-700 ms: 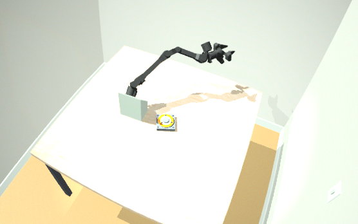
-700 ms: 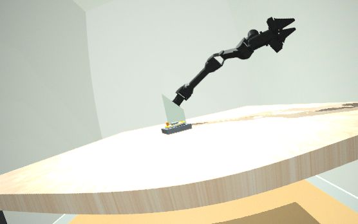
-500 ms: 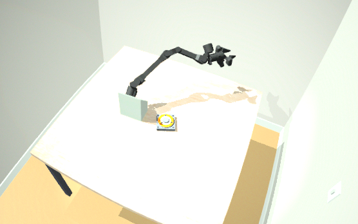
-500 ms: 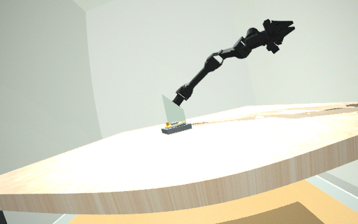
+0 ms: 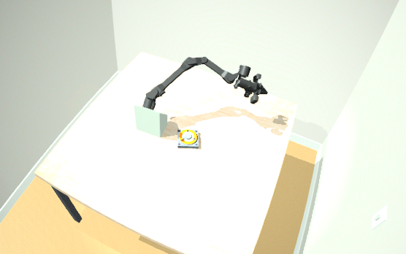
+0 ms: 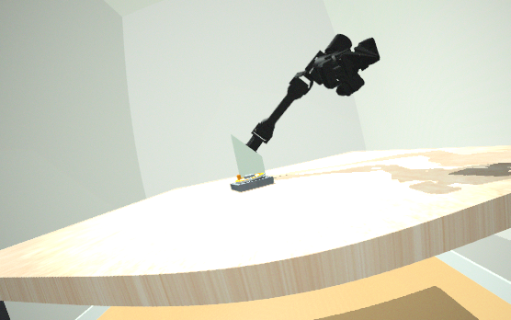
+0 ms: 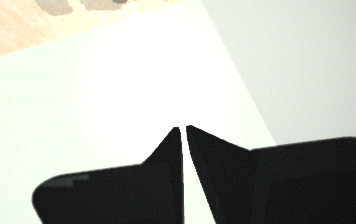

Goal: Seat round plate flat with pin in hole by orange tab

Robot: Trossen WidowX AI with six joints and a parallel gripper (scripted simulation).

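Observation:
The yellow round plate (image 5: pixel 192 142) (image 6: pixel 260 174) sits around the post (image 5: pixel 188 136) on the grey square base (image 5: pixel 188 147) (image 6: pixel 253 186). Its orange tab (image 6: pixel 238 177) stands up at the plate's left side. In the exterior view the plate looks slightly tilted. The pin and the hole beside the tab are too small to tell. My gripper (image 5: pixel 266 91) (image 6: pixel 379 58) (image 7: pixel 182 132) is shut with nothing between its fingertips. It is high in the air, far to the right of the plate and base, touching neither.
A pale green upright panel (image 5: pixel 149 121) (image 6: pixel 248 158) stands close beside the base, between it and the arm's foot. The arm (image 5: pixel 174 77) (image 6: pixel 280 108) reaches over the back of the wooden table (image 5: pixel 146 190) (image 6: pixel 207 239). Walls rise beyond the table's back and right edges.

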